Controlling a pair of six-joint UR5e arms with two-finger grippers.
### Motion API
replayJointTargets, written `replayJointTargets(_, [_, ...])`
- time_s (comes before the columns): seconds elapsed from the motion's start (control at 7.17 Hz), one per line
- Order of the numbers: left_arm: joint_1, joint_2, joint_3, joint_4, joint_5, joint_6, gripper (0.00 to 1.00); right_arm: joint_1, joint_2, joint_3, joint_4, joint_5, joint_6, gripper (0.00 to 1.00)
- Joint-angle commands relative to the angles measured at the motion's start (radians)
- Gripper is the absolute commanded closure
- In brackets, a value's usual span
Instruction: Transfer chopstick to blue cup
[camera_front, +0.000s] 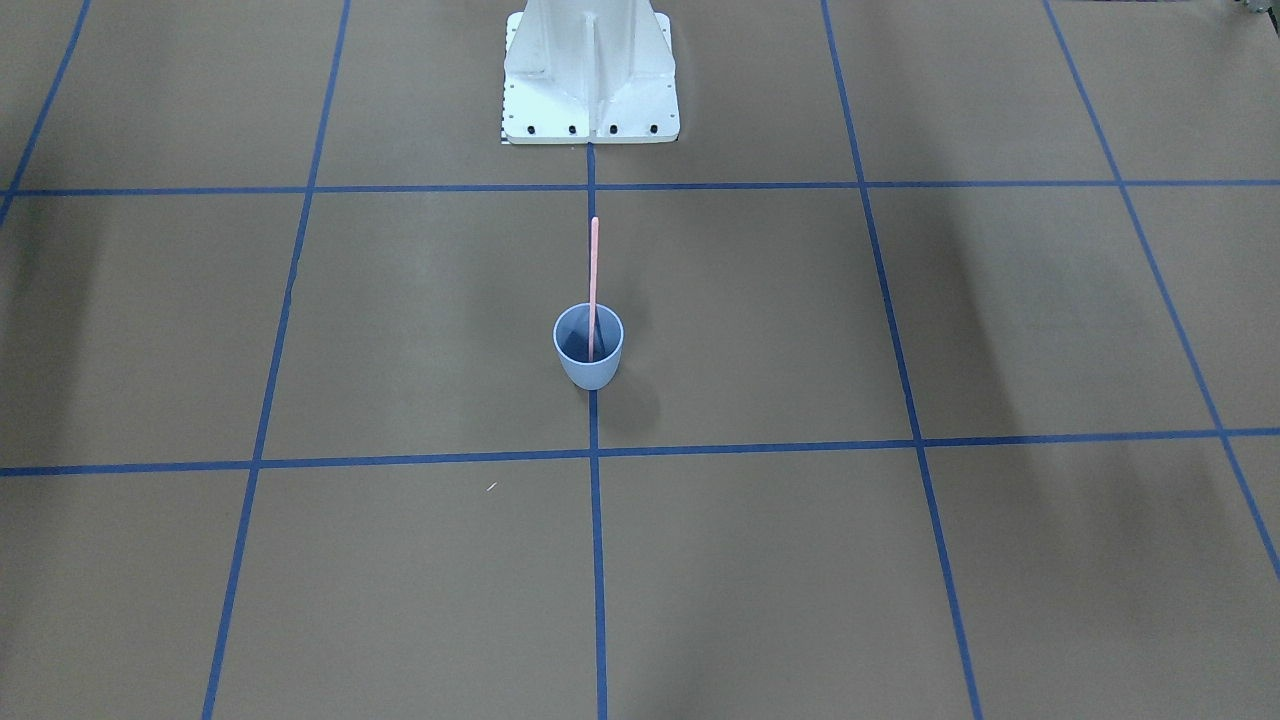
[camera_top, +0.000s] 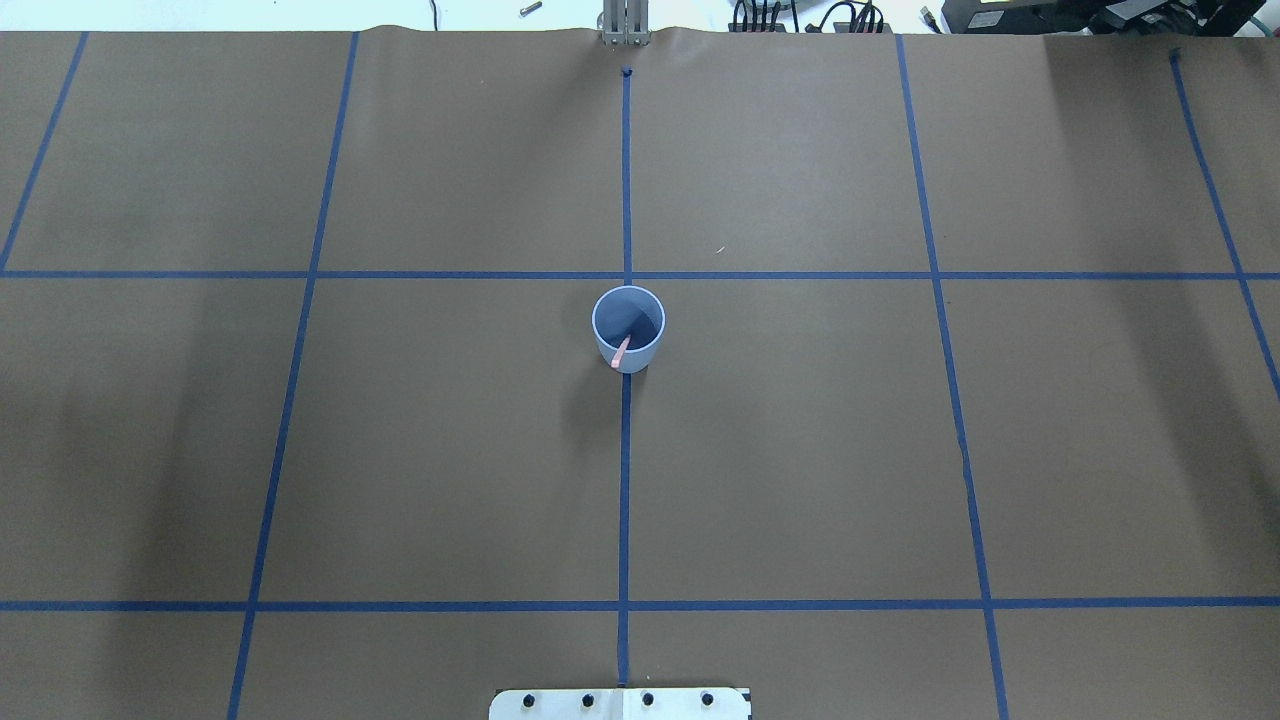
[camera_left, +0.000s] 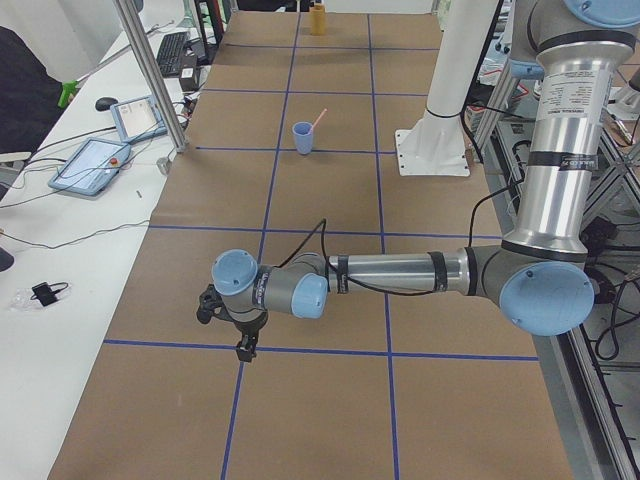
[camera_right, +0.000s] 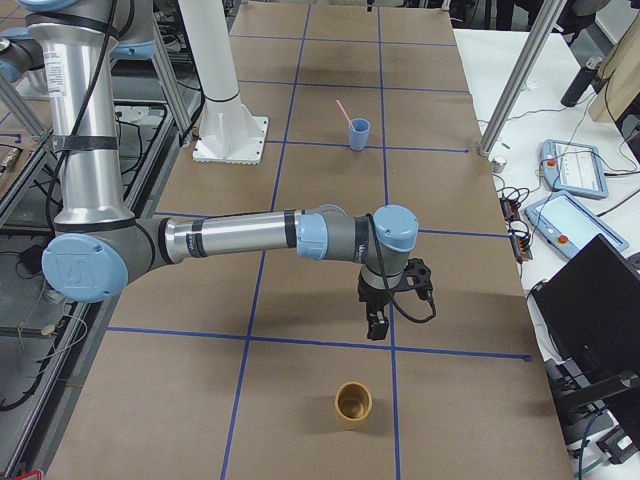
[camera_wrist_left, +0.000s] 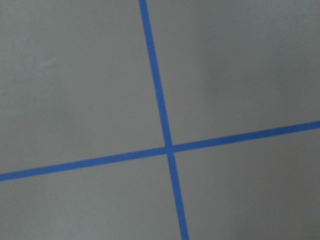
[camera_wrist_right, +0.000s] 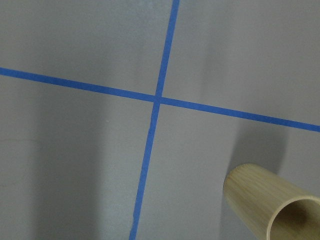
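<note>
Where chopstick (camera_front: 594, 270) touches blue cup (camera_front: 588, 372) inside is unclear.

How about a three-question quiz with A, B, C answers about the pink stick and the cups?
1. Where is the chopstick? A lying flat; B standing in the blue cup; C on the floor.
2. How many cups are on the table? A one; B two; C four.
3. How is the blue cup? A upright; B tipped over; C upside down.
Answers: 1 B: its lower end is inside. 2 B: the blue one plus a tan cup. 3 A: its mouth faces up.
</note>
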Motion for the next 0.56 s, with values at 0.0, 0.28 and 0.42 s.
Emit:
replayJointTargets(0.0, [-0.094,0.024,-0.012,0.016,0.004,0.047,0.02,0.012,-0.042,-0.001,0.057,0.007,0.018,0.00])
replayJointTargets(0.28, [-0.095,0.020,-0.043,0.019,0.006,0.048,0.02,0.013,-0.047,-0.002,0.055,0.007,0.021,0.00])
replayJointTargets(0.42, [-0.090,0.015,-0.075,0.052,0.038,0.046,0.02,0.013,-0.047,-0.002,0.055,0.007,0.021,0.00])
